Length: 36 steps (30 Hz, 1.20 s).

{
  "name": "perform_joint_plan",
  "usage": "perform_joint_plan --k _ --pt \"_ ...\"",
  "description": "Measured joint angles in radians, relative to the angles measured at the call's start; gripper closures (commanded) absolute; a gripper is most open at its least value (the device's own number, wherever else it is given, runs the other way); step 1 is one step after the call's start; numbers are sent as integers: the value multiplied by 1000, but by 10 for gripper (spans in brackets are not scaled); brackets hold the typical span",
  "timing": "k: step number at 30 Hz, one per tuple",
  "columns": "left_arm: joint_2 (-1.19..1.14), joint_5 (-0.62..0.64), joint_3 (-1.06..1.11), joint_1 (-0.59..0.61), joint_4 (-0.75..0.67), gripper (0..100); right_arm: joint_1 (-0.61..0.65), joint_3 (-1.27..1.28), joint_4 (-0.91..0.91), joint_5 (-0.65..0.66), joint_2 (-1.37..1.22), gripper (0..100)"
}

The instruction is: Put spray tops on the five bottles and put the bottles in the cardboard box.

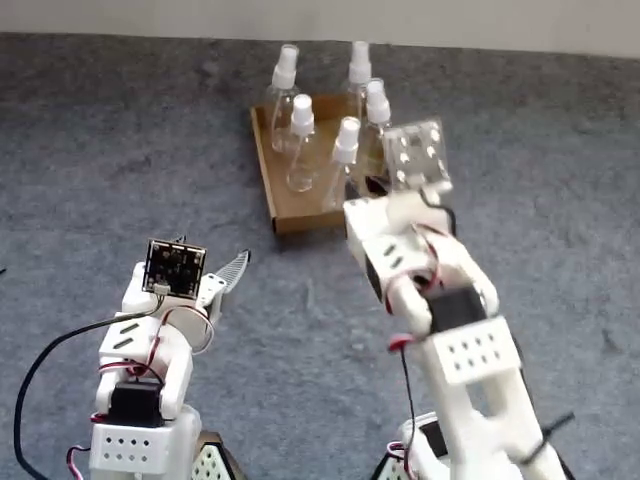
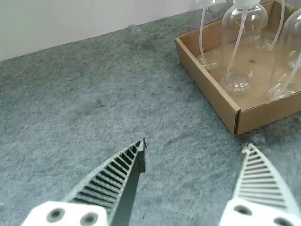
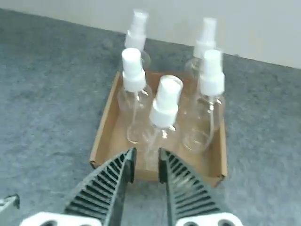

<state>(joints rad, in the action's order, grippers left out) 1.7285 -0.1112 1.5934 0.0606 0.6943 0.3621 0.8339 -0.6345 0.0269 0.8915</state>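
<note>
Parted jaws, cardboard box [image 2: 211, 92] with bottles [image 2: 242, 21]

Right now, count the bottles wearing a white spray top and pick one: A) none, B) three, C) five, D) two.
C: the right wrist view shows five clear bottles, each capped with a white spray top.

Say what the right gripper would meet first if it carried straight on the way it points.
Probably the nearest bottle, standing in the cardboard box ahead of the right gripper; if it runs low, the box's near wall first. Depth unclear.
</note>
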Motion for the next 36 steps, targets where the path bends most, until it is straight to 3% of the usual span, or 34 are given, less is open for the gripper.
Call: perform_joint_plan --k 6,11,20,27,30,32,36 --pt "0 0 0 0 0 748 -100 267 -28 28 281 976" --pt "0 0 15 6 -2 748 -187 477 -138 212 485 976" --pt "0 0 78 281 -2 744 -232 822 -193 264 916 976" --pt "-2 0 83 387 5 748 -235 835 -222 267 924 975" --pt "-2 0 83 405 114 749 -233 835 -295 267 924 975" --pt "-2 0 83 405 219 787 -233 835 -361 267 924 975" --pt "-2 -5 83 405 399 1000 -236 835 -546 267 925 975"
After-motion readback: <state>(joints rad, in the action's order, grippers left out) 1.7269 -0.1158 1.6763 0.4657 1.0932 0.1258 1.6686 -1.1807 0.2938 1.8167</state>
